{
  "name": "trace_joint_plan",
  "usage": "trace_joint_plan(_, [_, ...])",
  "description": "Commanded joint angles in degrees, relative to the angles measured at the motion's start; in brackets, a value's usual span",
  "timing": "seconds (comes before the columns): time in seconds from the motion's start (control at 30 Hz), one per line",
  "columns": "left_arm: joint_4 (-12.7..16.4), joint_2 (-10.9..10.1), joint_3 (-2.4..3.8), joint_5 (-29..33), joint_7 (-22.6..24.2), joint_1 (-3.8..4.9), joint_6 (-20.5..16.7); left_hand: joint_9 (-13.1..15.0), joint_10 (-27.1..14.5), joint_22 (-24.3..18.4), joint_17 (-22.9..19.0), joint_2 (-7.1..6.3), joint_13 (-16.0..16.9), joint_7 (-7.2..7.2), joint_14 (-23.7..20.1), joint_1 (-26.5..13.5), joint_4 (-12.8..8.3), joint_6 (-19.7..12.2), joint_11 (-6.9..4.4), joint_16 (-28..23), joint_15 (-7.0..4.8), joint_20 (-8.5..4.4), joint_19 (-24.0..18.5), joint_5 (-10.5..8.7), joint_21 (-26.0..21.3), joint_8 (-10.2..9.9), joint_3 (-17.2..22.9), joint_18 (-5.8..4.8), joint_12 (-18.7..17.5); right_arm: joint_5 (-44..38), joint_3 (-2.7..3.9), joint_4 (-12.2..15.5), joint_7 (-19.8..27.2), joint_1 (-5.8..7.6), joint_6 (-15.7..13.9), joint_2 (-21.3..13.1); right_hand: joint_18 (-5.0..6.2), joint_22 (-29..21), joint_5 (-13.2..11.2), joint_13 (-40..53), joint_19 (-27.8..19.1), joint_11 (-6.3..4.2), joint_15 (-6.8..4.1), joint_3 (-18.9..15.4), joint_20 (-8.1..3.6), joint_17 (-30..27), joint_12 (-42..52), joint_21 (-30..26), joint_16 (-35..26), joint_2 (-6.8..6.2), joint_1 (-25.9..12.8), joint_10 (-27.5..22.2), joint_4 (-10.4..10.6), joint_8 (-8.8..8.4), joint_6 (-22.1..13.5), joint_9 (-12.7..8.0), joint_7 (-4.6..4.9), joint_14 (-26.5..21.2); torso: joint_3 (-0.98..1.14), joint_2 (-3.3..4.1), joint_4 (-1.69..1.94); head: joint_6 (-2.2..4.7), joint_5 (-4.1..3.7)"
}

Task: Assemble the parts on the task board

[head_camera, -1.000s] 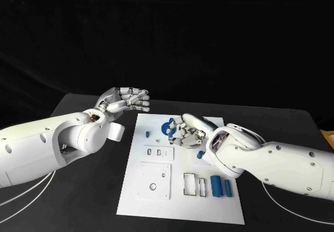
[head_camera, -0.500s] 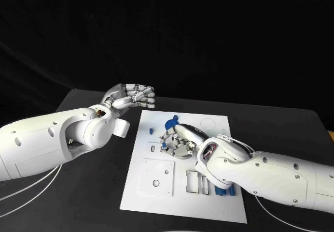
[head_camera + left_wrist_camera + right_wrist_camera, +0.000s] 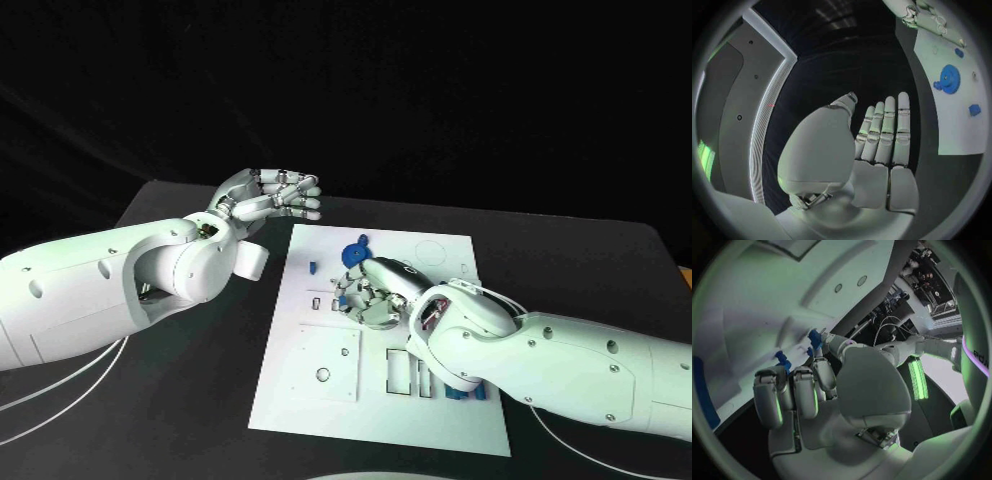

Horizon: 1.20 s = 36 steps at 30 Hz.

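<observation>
The white task board (image 3: 378,420) lies in the middle of the black table. My right hand (image 3: 369,296) is over the board's middle, fingers curled. In the right wrist view, its fingertips (image 3: 817,371) close round a small blue part (image 3: 815,338) that is mostly hidden. A round blue part (image 3: 356,249) sits just beyond that hand, also seen as the round blue part (image 3: 949,78). A small blue piece (image 3: 310,267) stands near the board's left edge. My left hand (image 3: 274,195) hangs raised off the board's far left corner, fingers nearly straight, holding nothing.
Blue cylinders (image 3: 459,396) lie at the board's near right, partly hidden under my right forearm (image 3: 548,360). Several empty slots (image 3: 404,372) and a square plate (image 3: 325,362) take up the board's near half. Bare black table (image 3: 188,420) flanks the board.
My right hand has drawn back from beside the round blue part toward the board's middle and dropped lower. The left hand stays raised with its fingers nearly straight.
</observation>
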Motion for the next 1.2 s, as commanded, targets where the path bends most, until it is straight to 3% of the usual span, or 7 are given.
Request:
trace_joint_plan(0.03, [0.1,0.0,0.03,0.2,0.2,0.03,1.0,0.0,0.2,0.1,0.1,0.06,0.1,0.03,-0.4,-0.1,-0.1,-0.1,0.11,-0.2,0.11,-0.08,-0.3,-0.28,0.3,-0.3,0.3,0.98,-0.3,-2.3,-0.02,0.0,-1.0,-0.08,1.1,-0.2,-0.39,15.1,0.0,0.0,5.9,0.18,-0.33,0.0,-0.43,11.3,-0.3,0.3,0.0,-0.01,-0.6,-0.3,0.1,0.73,0.4,0.7,-0.14,5.0,-0.01,-0.01,-0.05,-0.10,0.03])
trace_joint_plan(0.37, [0.1,-0.1,0.03,0.2,0.2,0.03,1.1,0.0,0.2,0.1,0.1,0.06,0.1,0.03,-0.4,-0.1,-0.1,-0.1,0.11,-0.2,0.11,-0.08,-0.3,-0.28,0.3,-0.3,0.3,0.98,-0.3,-2.6,-0.05,-0.4,-0.7,-0.18,2.0,-0.1,-0.39,15.1,-0.3,0.0,5.9,0.17,-0.33,-0.2,-0.43,11.2,-0.3,0.3,0.0,-0.33,-1.1,-0.2,0.2,0.89,0.3,0.8,-0.17,5.0,-0.04,0.03,0.08,-0.22,-0.05])
trace_joint_plan(1.2, [0.1,-0.3,0.03,0.2,0.1,0.03,1.2,0.0,0.2,0.1,0.1,0.06,0.1,0.03,-0.4,-0.1,-0.1,-0.1,0.11,-0.2,0.11,-0.08,-0.3,-0.28,0.3,-0.3,0.3,0.98,-0.3,-3.1,-0.16,-1.2,-0.8,-0.31,2.7,0.1,-0.39,15.1,-1.6,-0.4,5.9,0.29,-0.25,-0.7,-0.39,11.1,-0.7,0.3,-0.1,-1.33,-2.1,-0.5,0.3,0.92,-0.4,0.7,0.01,5.0,-0.04,-0.04,-0.04,-0.63,0.14])
